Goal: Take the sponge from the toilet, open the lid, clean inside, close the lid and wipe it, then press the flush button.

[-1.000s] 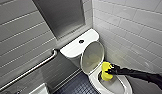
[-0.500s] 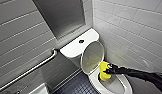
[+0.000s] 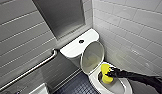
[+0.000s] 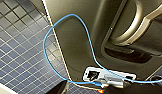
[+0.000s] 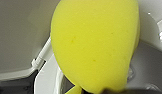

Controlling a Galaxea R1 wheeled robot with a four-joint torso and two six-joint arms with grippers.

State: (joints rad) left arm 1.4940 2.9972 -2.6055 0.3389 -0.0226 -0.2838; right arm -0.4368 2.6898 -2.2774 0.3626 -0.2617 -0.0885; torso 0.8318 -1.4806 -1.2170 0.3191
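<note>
Right arm reaches in from the right across the toilet [image 3: 123, 88]. Right gripper [image 3: 110, 74] sits over the open bowl, its fingers closed on the sponge [image 3: 105, 70].

Sponge: bright yellow and stood on end, its lower end down inside the bowl towards the back, its upper end just above the rim. In the right wrist view the sponge [image 5: 94, 45] bulges large, with white ceramic on either side of it and a dark patch of the gripper at one end.

Lid [image 3: 92, 56]: raised, tilted back towards the tank with its inner face turned to the bowl. It carries a faint yellow cast near its lower edge.

Flush button [image 3: 81, 41]: a small dark round spot on the flat tank top, well apart from the gripper.

Surroundings: a metal grab bar [image 3: 34, 68] slants along the grey tiled wall to the left of the tank. The floor tiles [image 3: 75, 88] are small dark blue squares. In the left wrist view a blue cable [image 4: 50, 32] loops over the robot's dark body above those tiles.
</note>
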